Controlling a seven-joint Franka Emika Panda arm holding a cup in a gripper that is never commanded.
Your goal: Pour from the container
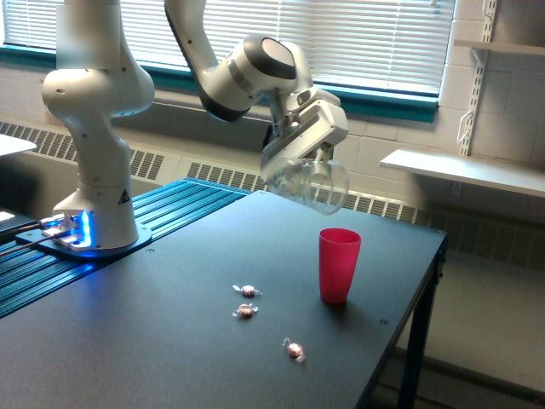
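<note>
**Exterior view: container tipped, contents on the counter**

Exterior view shows the gripper [313, 146] pinching the container [306, 181], a clear rounded cup, from the side. The fingers are pressed against the container's sides, and the transparent wall shows between them. The container is held in front of the gripper, well above the counter [170, 341], and is tilted steeply on its side. The tilt lets the contents slide out under gravity, which is the purpose of this pose. From this view the container appears empty, though the clear plastic makes that hard to confirm.

A pink cup [339, 265] stands upright on the counter, below the gripper and slightly toward the exterior view's right. It is apart from the container.

Three small wrapped candies lie on the counter, lower than the gripper and toward the exterior view's left of the pink cup:
- first candy [248, 290], well apart from the pink cup;
- second candy [245, 311], just beside the first;
- third candy [295, 349], nearer the counter's front edge.

Whether any candy is inside the pink cup cannot be seen; its wall is opaque.

Judgement: the pouring step appears essentially complete.
</note>
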